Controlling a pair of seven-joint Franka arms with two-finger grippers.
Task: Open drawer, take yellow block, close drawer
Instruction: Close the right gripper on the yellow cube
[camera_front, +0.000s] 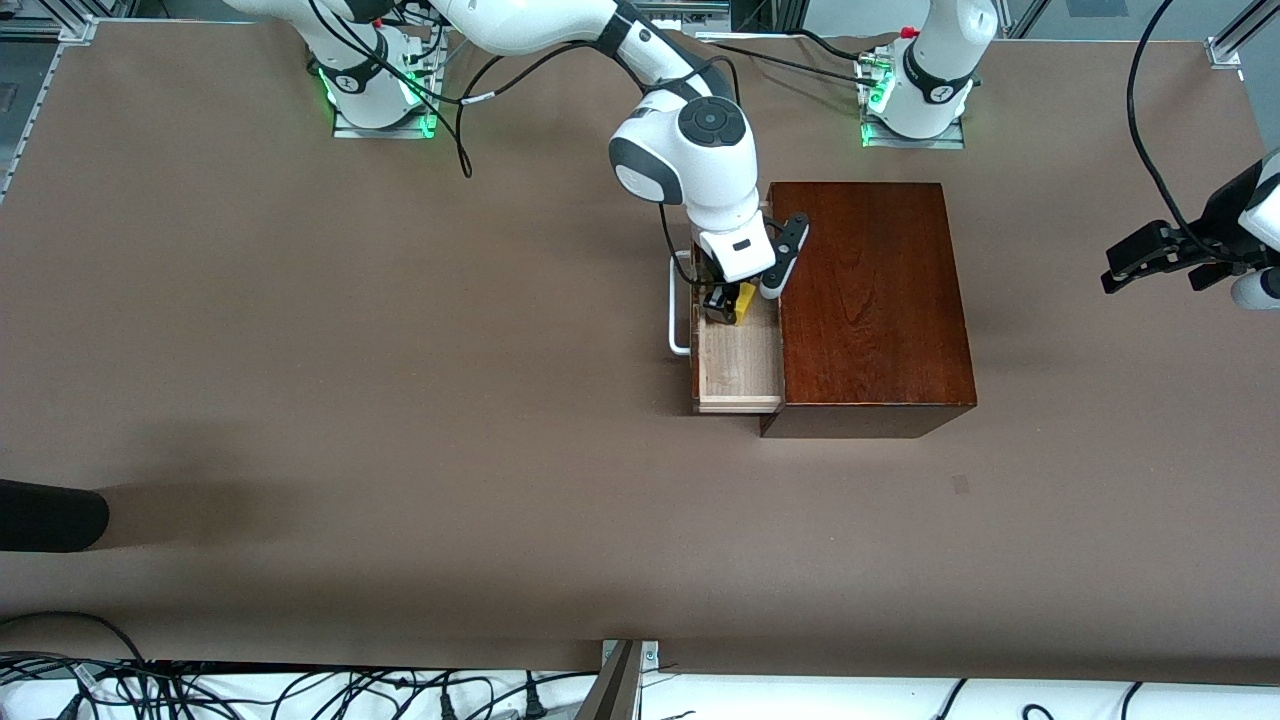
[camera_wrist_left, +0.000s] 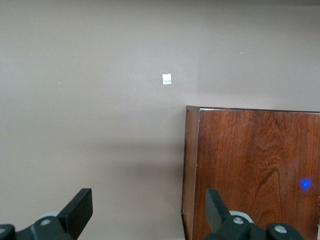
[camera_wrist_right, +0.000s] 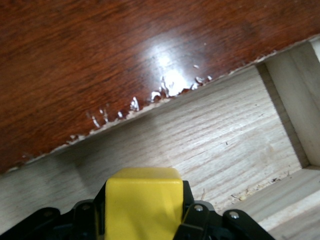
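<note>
yellow block (camera_wrist_right: 142, 200) sits pinched in the right tool (camera_front: 728, 303), seemingly not yet lifted from the open drawer (camera_front: 738, 365). left tool (camera_front: 1165, 258) waits spread; lifting and closing remain.

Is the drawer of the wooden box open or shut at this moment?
Open. The drawer is pulled out of the wooden box, its pale inside showing, and the right gripper is shut on the yellow block inside it.

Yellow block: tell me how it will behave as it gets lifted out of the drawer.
The yellow block looks rigid, keeping square edges in the shut right tool. Small beside the drawer, so probably light. Its flat faces suggest it will not roll, though smooth sides might slip.
</note>
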